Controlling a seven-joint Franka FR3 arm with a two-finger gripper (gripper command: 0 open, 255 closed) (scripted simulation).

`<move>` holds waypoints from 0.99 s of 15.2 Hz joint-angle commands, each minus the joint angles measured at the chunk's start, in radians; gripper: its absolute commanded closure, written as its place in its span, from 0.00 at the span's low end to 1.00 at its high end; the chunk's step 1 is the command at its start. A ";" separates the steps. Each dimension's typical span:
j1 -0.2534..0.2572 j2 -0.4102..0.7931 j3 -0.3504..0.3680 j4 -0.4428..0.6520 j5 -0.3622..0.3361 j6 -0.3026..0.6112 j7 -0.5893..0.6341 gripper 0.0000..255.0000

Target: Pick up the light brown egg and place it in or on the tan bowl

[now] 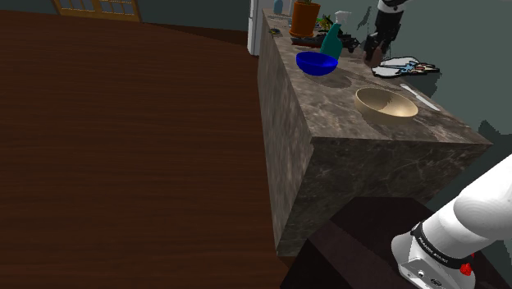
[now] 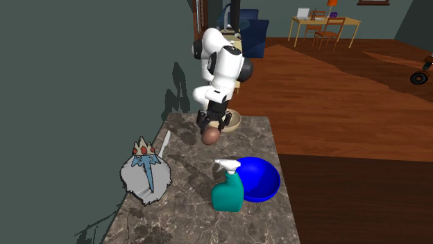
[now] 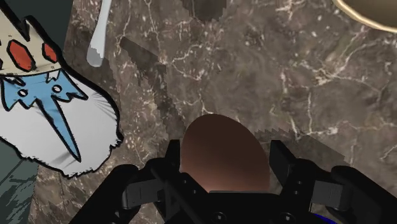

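The fingers (image 3: 173, 158) are closed on the brown egg (image 3: 222, 153), one pad against each side of its widest part. The egg sits squarely between them over the marbled worktop (image 3: 254, 76). I cannot tell whether it has cleared the stone; the second exterior view shows it just under the hand with little or no gap below.

The tan bowl (image 3: 372, 16) lies beyond the fingertips, off to the side away from the cartoon cut-out (image 3: 51, 108) and the white spoon (image 3: 98, 38), and well apart from the egg.

To do this step well, I judge the lift should go straight up with the grip held steady. A smooth round egg could slip out if squeezed harder or tilted. The path to the bowl crosses bare stone. The egg should be lowered well inside the rim before release, so that it settles and does not roll out.
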 commanded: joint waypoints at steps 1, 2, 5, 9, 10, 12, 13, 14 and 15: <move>0.000 0.005 0.000 0.033 0.003 -0.027 -0.008 1.00; 0.000 0.008 0.000 0.050 0.004 -0.041 -0.012 1.00; 0.000 0.014 0.000 0.086 0.006 -0.070 -0.019 1.00; 0.023 -0.147 0.030 -0.089 -0.029 -0.069 0.039 1.00; 0.027 -0.186 0.038 -0.128 -0.035 -0.072 0.053 1.00; 0.034 -0.261 0.057 -0.201 -0.045 -0.082 0.080 1.00; 0.037 -0.298 0.066 -0.235 -0.049 -0.088 0.093 1.00; 0.041 -0.335 0.076 -0.268 -0.051 -0.096 0.106 1.00; 0.044 -0.371 0.086 -0.299 -0.053 -0.105 0.118 1.00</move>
